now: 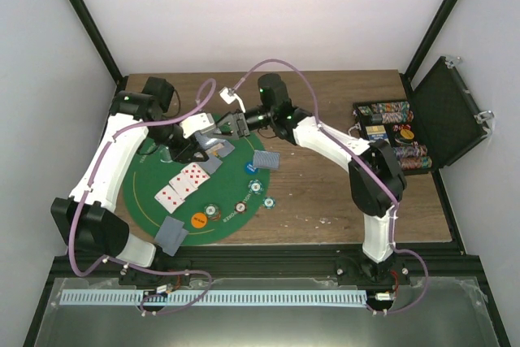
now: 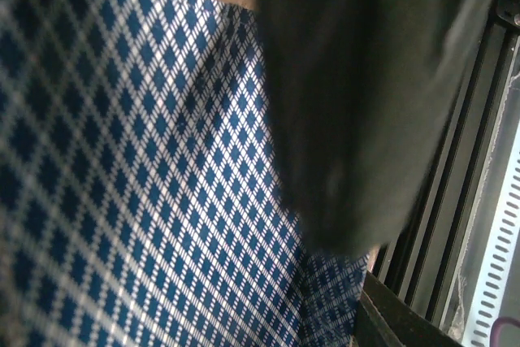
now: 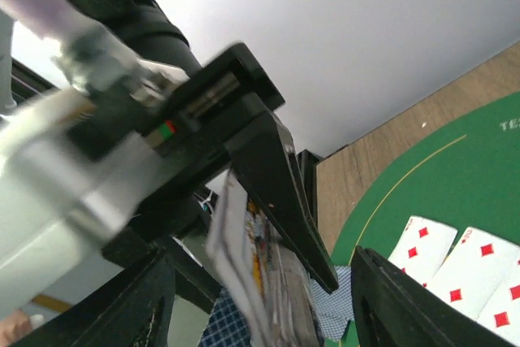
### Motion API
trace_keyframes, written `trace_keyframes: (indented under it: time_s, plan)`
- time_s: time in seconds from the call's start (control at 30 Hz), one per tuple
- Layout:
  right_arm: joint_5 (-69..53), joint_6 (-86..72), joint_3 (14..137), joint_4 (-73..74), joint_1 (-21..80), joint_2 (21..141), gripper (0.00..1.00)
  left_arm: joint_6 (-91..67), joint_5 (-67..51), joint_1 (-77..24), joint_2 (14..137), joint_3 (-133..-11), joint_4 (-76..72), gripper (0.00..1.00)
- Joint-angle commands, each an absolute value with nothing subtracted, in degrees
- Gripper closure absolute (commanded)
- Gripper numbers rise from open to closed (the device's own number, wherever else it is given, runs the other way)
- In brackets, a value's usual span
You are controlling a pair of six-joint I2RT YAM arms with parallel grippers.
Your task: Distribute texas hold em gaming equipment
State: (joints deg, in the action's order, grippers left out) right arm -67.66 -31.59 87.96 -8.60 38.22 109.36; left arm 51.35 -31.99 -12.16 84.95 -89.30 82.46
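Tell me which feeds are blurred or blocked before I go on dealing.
Top external: evenly lit, sharp. Left wrist: a blue-diamond card back fills the frame, a dark out-of-focus finger across it. Right wrist: the held deck is smeared against a bright wall; the face-up diamond cards are crisp.

free tabletop (image 1: 317, 184) right of mat (image 1: 142, 184), case (image 1: 447, 115) beyond

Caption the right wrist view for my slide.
Left arm's fingers clamp a card stack near diamond cards on green mat.
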Motion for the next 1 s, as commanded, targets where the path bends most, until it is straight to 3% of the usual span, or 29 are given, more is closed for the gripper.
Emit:
trace_keyframes:
  time_s: [0.0, 0.17, 0.43, 0.5, 0.77, 0.97]
  plan:
    - [-68.6, -30.8, 90.6, -6.4, 38.8, 111.4, 0.43, 51.5, -32.6, -12.5, 85.0, -90.0, 81.7, 0.58]
    - [-69.4, -30.3, 90.3, -3.9, 38.9, 112.0, 0.53, 50.0, -30.7, -12.4, 85.0, -89.1, 79.4, 0.58]
    - [-71.7, -30.5, 92.2, 0.0, 38.9, 112.9, 0.95, 48.4, -29.0, -12.5, 85.4, -88.7, 76.8, 0.58]
    - [-71.8, -30.3, 92.1, 0.3, 38.9, 112.4, 0.99, 47.6, -28.7, -12.6, 85.2, -88.4, 76.0, 0.58]
    - [-67.5, -30.4, 85.6, -0.3, 32.1, 107.2, 0.99, 45.8, -28.6, -12.8, 84.6, -87.0, 74.0, 0.03]
    - [-64.7, -27.5, 75.9, 1.6, 21.0, 101.9, 0.99, 45.9, -29.1, -12.8, 83.9, -87.1, 73.5, 0.01]
